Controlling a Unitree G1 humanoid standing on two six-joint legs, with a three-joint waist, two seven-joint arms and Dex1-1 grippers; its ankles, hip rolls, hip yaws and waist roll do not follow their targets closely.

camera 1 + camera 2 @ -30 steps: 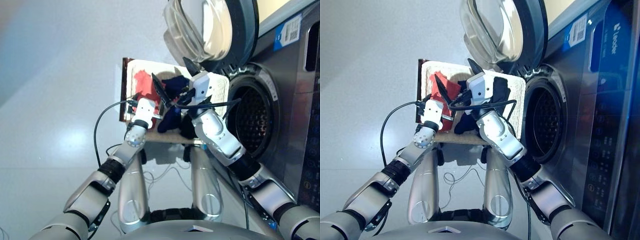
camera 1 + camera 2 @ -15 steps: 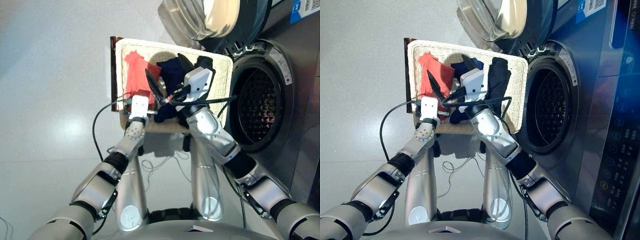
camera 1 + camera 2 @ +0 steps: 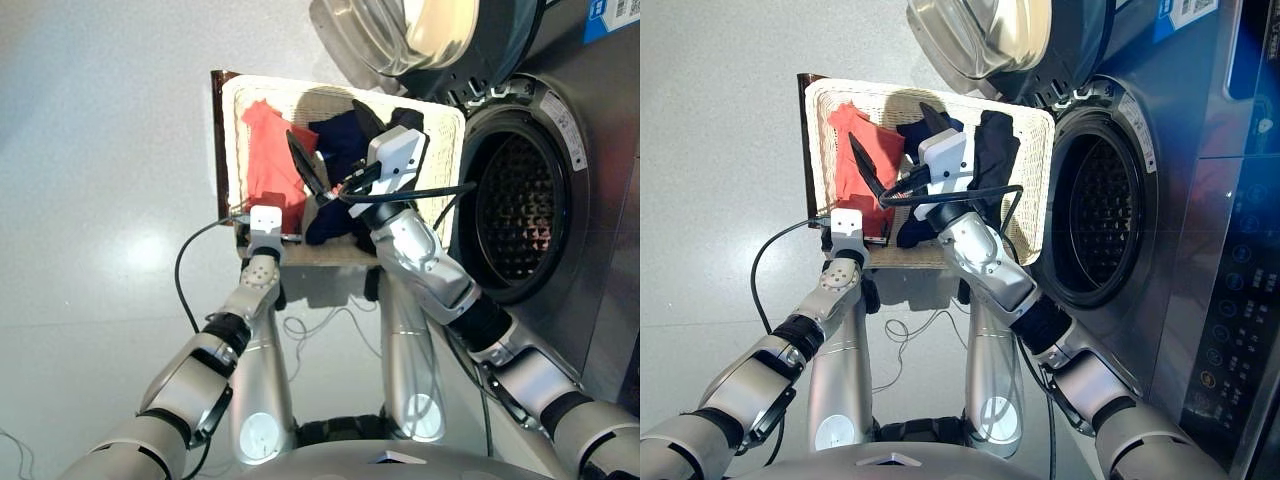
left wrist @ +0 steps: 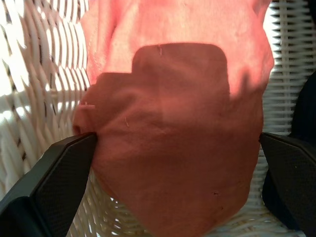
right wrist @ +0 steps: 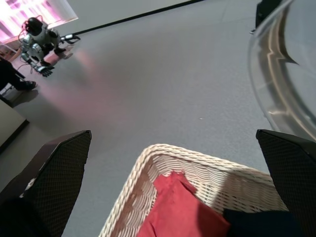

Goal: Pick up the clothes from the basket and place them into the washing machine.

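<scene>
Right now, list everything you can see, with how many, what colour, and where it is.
Basket: one, cream-white wicker, on the floor in front of the robot, left of the washer opening.
Coral-red garment: one, in the basket's left part.
Navy garment: one, in the basket's middle.
Black garment: one, in the basket's right part.
Washing machine: one, dark grey, on the right; door swung open, metal drum showing no clothes.
Distant robot: one, far off across the floor.
Left gripper: open, straddling the coral-red garment.
Right gripper: open, above the basket, holding nothing.
</scene>
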